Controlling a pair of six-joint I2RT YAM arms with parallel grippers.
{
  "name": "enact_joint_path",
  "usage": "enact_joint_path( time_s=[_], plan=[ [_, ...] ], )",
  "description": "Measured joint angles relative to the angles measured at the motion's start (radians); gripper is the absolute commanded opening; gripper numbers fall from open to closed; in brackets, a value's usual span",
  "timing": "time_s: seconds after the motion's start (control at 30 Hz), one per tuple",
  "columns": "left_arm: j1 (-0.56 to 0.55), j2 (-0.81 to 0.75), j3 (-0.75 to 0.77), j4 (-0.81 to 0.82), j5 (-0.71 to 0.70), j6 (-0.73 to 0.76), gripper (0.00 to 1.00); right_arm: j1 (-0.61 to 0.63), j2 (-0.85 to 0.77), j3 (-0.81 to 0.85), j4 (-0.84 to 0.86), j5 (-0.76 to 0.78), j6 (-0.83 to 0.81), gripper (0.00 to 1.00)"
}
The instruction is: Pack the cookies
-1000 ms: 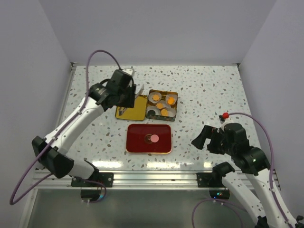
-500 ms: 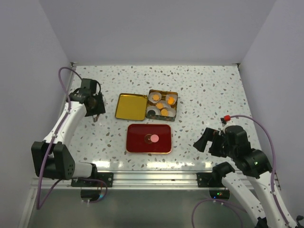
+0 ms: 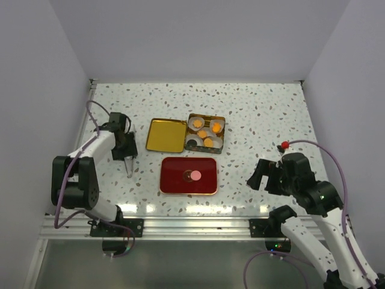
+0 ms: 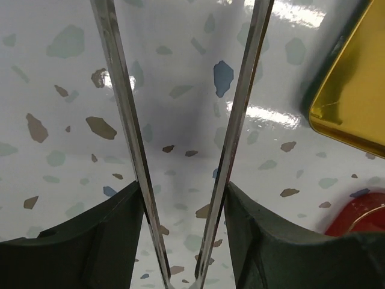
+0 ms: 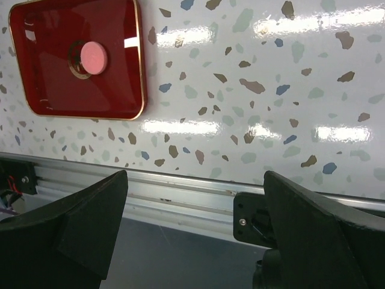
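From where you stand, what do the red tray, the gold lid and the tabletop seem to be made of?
The red tray looks like glossy lacquered metal or plastic: it mirrors the lights and has a thin gold rim. The gold lid seems to be thin tin, with a brassy sheen and a rolled edge. The tabletop looks like polished terrazzo-pattern laminate or stone, white with coloured flecks and sharp glare; which one I cannot tell.

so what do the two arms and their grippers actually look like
Both arms have white link shells with black joint housings and black bases bolted to a silver rail. A thin purple cable loops along each one. The left gripper is black and carries long, thin, shiny metal tongs. The right gripper has broad, blunt black fingers, and a small red knob sits above its wrist.
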Motion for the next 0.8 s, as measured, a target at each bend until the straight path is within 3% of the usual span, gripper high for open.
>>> enact_joint_path(
  time_s=[0.17, 0.43, 0.47, 0.5, 0.53, 0.57, 0.8],
  plan=[
    [0.002, 0.114, -0.010, 0.029, 0.051, 0.003, 0.57, 0.000, 0.067, 0.012, 0.012, 0.003, -0.016, 0.99],
    [0.002, 0.118, -0.001, 0.038, 0.080, 0.010, 0.70, 0.000, 0.117, 0.017, 0.031, 0.002, -0.035, 0.99],
    [0.002, 0.117, 0.000, 0.036, 0.084, 0.010, 0.74, 0.000, 0.118, 0.017, 0.034, 0.002, -0.036, 0.99],
    [0.002, 0.117, 0.002, 0.034, 0.088, 0.012, 0.89, 0.000, 0.118, 0.017, 0.035, 0.002, -0.037, 0.99],
    [0.002, 0.117, 0.005, 0.035, 0.091, 0.019, 0.98, 0.000, 0.118, 0.017, 0.038, 0.002, -0.038, 0.99],
    [0.002, 0.117, 0.008, 0.034, 0.091, 0.019, 1.00, 0.000, 0.119, 0.017, 0.040, 0.002, -0.038, 0.99],
    [0.003, 0.108, 0.057, -0.011, 0.063, 0.017, 1.00, 0.000, 0.158, 0.017, 0.064, 0.000, -0.042, 0.99]
  ],
)
